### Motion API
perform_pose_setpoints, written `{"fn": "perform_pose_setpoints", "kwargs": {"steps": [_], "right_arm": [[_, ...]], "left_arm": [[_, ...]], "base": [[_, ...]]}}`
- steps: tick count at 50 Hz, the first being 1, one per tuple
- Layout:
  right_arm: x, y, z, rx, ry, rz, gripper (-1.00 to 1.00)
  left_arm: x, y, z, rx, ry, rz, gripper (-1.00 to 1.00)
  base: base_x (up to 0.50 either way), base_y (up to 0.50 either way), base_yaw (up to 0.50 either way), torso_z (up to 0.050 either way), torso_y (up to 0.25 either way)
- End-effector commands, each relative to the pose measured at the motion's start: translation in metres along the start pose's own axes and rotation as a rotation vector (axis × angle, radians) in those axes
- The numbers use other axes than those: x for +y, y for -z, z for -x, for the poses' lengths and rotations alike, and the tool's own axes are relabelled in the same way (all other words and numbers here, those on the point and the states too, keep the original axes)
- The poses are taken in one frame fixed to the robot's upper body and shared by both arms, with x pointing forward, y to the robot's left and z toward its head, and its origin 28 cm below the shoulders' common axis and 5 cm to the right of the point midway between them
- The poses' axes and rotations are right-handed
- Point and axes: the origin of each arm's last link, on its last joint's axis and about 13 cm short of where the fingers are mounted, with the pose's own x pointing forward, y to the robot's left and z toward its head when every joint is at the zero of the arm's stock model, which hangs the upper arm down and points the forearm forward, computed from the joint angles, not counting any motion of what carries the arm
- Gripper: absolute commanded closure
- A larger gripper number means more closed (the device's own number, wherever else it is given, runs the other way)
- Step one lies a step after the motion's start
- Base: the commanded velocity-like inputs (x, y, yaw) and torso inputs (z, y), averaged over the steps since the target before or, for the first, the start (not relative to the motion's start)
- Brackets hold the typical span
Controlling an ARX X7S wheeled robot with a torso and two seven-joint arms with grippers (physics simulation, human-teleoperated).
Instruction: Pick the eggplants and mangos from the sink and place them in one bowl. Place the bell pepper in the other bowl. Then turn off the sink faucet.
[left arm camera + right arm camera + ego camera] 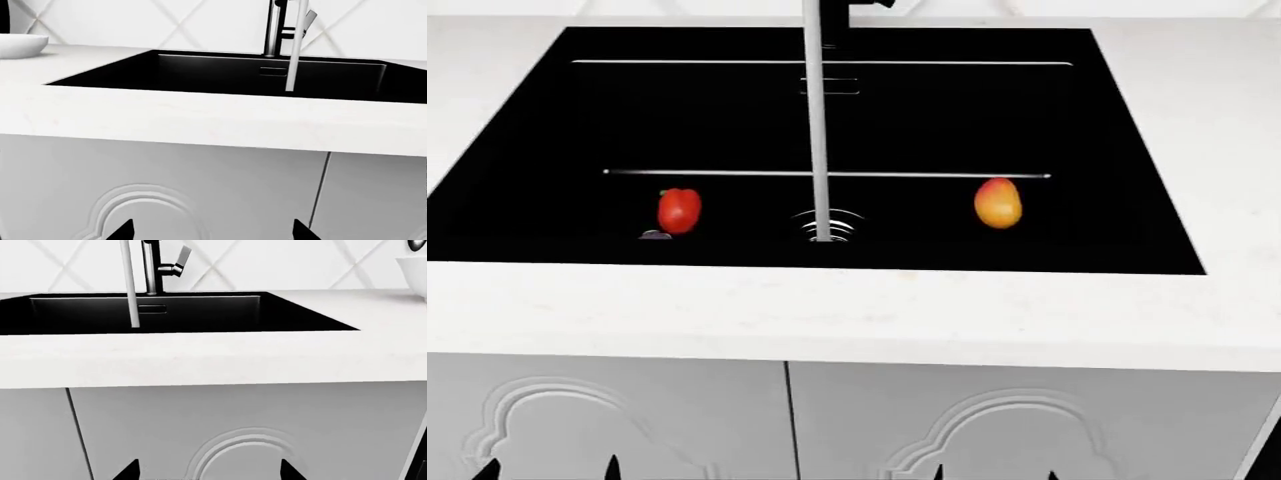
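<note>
White marble-look table (854, 310) is framing the scene before you, with the black sink (534, 200) sunk into it and pale panelled cabinet doors (614, 420) below. On the basin floor, the red bell pepper (678, 210) is sitting toward the left arm's side, and a sliver of something dark purple (655, 235), perhaps an eggplant, is touching its lower edge; too little is showing to be sure. The mango (997, 202) is lying well apart on the right arm's side. Between them, a pale stream of water (818, 130) is falling straight from the sink faucet (155, 267) onto the ringed chrome drain (825, 226).

Your arms are hanging low in front of the cabinet. The left gripper (212, 232) is showing only two dark tips of its fingers (125, 231), standing wide apart and holding nothing; the right gripper (209, 472) is doing likewise.

A white bowl (21, 45) is resting on the table beyond the sink's left side, and another bowl's rim (413, 272) is peeking in at the right.
</note>
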Motion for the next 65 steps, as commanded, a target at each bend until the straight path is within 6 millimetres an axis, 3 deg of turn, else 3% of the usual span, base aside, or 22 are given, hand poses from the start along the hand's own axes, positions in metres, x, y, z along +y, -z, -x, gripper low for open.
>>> {"fn": "perform_pose_setpoints", "kwargs": {"steps": [1, 7, 13, 18, 22, 24, 31, 35, 42, 51, 65], "right_arm": [[-0.007, -0.03, -0.011, 0.025, 0.001, -0.059, -1.0], [-0.017, -0.097, -0.039, -0.015, -0.017, -0.052, -1.0], [-0.024, -0.146, -0.055, -0.049, -0.06, 0.007, -1.0], [-0.034, -0.196, -0.077, -0.038, -0.079, 0.019, -1.0], [-0.048, -0.246, -0.108, -0.04, -0.063, 0.028, -1.0], [-0.051, -0.25, -0.122, -0.017, -0.073, 0.006, -1.0], [-0.054, -0.263, -0.164, 0.029, -0.097, 0.013, -1.0], [-0.057, -0.267, -0.173, 0.045, -0.086, 0.006, -1.0], [-0.058, -0.261, -0.17, 0.084, -0.075, 0.028, -1.0], [-0.052, -0.263, -0.164, 0.134, -0.104, 0.035, -1.0], [-0.055, -0.263, -0.16, 0.199, -0.08, 0.017, -1.0]], "left_arm": [[0.006, -0.031, -0.011, -0.007, -0.019, 0.003, -1.0], [-0.001, -0.088, -0.025, -0.083, 0.033, -0.016, -1.0], [0.003, -0.125, -0.039, -0.07, 0.06, -0.007, -1.0], [0.004, -0.172, -0.066, -0.083, 0.056, -0.044, -1.0], [0.011, -0.215, -0.098, 0.013, 0.048, -0.018, -1.0], [0.009, -0.225, -0.107, -0.009, 0.058, -0.114, -1.0], [0.006, -0.255, -0.153, -0.008, 0.056, -0.09, -1.0], [0.003, -0.265, -0.17, -0.005, 0.05, -0.087, -1.0], [0.002, -0.265, -0.184, 0.017, 0.051, -0.111, -1.0], [0.006, -0.252, -0.185, 0.048, 0.019, -0.144, -1.0], [0.01, -0.253, -0.192, 0.067, 0.05, -0.107, -1.0]], "base": [[0.0, 0.0, 0.0, 0.0, 0.0], [0.0, 0.0, 0.0, 0.0, 0.0], [0.0, 0.0, 0.0, 0.0, 0.0], [0.0, 0.0, 0.0, 0.0, 0.0], [0.0, 0.0, 0.0, 0.0, 0.0], [0.0, 0.0, 0.0, 0.0, 0.0], [0.0, 0.0, 0.0, 0.0, 0.0], [0.0, 0.0, 0.0, 0.0, 0.0], [0.23, 0.0, 0.0, 0.0, 0.0], [0.42, 0.0, 0.0, 0.0, 0.0], [0.4, 0.02, 0.0, 0.0, 0.0]]}}
